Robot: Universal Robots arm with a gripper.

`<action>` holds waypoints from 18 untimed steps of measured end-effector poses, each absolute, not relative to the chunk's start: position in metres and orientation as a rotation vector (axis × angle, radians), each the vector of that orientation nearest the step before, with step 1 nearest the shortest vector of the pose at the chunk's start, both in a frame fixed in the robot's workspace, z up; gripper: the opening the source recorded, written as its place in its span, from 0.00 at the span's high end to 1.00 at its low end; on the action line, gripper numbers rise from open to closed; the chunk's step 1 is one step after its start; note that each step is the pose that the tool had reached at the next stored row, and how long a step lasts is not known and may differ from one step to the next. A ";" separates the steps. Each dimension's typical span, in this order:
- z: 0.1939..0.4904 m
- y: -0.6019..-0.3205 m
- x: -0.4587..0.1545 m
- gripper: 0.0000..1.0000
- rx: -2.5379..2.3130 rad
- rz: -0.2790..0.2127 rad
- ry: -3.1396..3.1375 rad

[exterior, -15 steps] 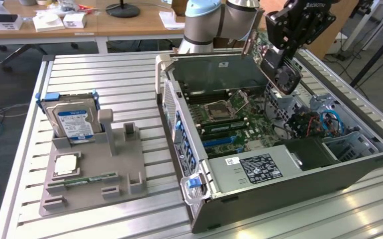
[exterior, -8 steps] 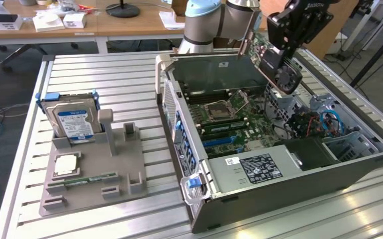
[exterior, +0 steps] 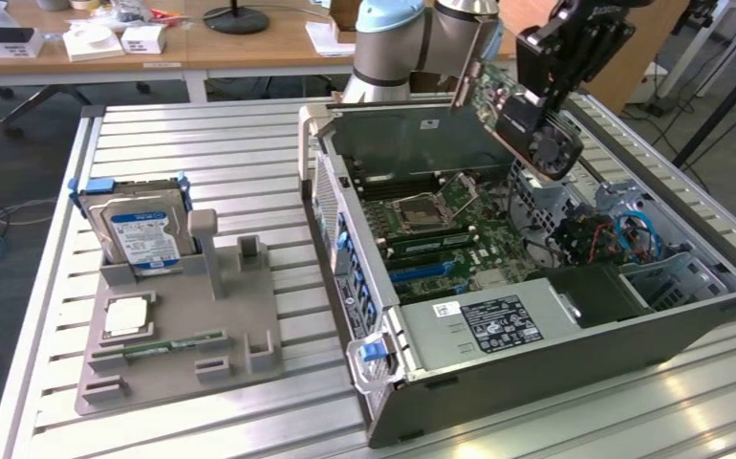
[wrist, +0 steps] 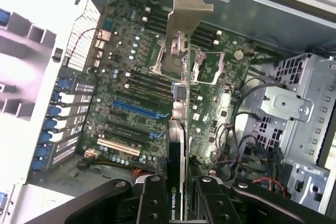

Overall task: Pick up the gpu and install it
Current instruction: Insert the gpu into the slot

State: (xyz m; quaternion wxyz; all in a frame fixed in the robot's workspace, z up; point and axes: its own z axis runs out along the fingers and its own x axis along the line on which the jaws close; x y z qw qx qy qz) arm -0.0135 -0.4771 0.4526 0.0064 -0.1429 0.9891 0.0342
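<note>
My gripper (exterior: 562, 88) is shut on the gpu (exterior: 516, 113), a dark card with a fan and a long silver bracket (exterior: 469, 69) at its end. The card hangs tilted above the open computer case (exterior: 342, 239), over the back of the motherboard (exterior: 439, 229). In the wrist view the gpu (wrist: 181, 114) shows edge-on, clamped between the black fingers (wrist: 153, 203), with its bracket (wrist: 190, 17) pointing away from the camera. Below it lie the motherboard (wrist: 131, 66) and its blue slot (wrist: 137, 109), well apart from the card's edge.
A grey fixture (exterior: 177, 316) on the slatted table holds a hard drive (exterior: 145, 234) with a blue-white label, a green memory stick (exterior: 164, 345) and a pale square chip (exterior: 127, 316). Inside the case are a power supply (exterior: 496, 320), a drive cage (wrist: 299, 103) and cables (exterior: 616, 234).
</note>
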 end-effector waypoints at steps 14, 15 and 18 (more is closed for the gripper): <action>0.453 -0.477 -0.013 0.74 -0.671 0.108 3.059; 0.452 -0.477 -0.013 0.74 -0.687 0.108 3.056; 0.452 -0.477 -0.014 0.74 -0.738 0.109 3.045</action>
